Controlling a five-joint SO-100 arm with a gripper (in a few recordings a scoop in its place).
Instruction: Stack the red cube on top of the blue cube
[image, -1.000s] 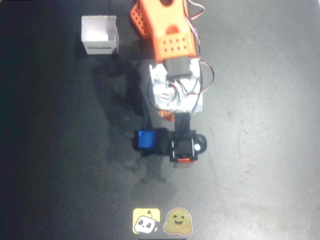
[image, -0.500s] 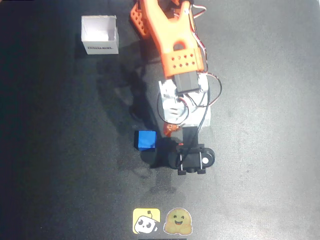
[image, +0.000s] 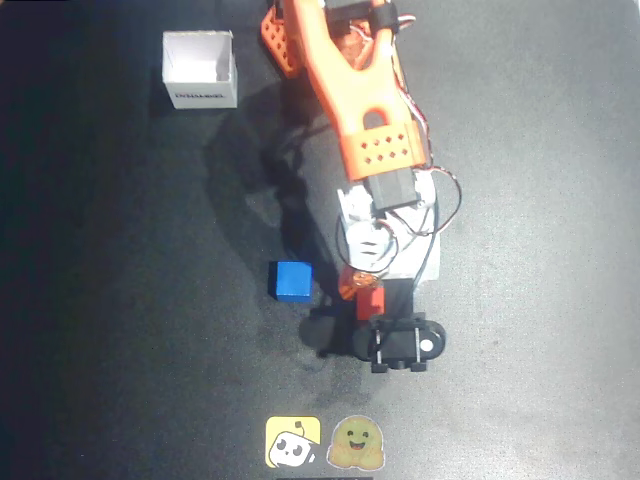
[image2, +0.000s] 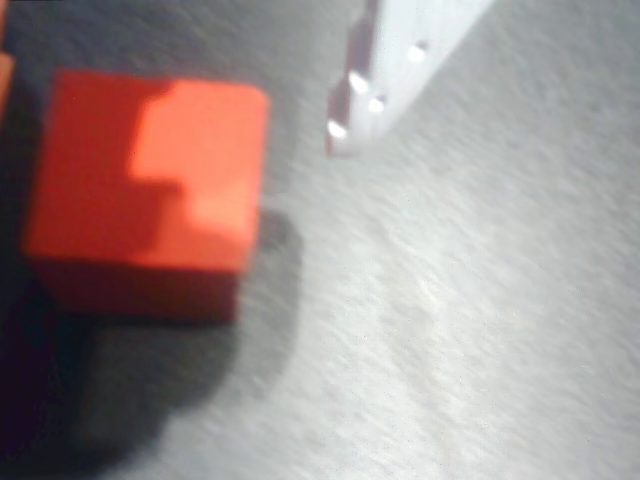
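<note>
From above, you had the orange arm (image: 360, 95) stretched down the middle of the black table (image: 540, 250). Your gripper (image: 372, 305) sat just right of the blue cube (image: 292, 280), which rested on the table by itself, apart from the arm. A small piece of the red cube (image: 369, 301) showed under the wrist, just above the black camera mount (image: 402, 342); from that height you could not tell how the fingers stood. The wrist view gave you more: the red cube (image2: 150, 190) lay flat on the table at the left, one pale finger (image2: 395, 65) came in from the top, apart from the cube, with bare table between them. So the jaws were spread and held nothing. The overhead view also gave you the white box (image: 201, 70) at upper left and two stickers (image: 326, 442) along the bottom edge.
</note>
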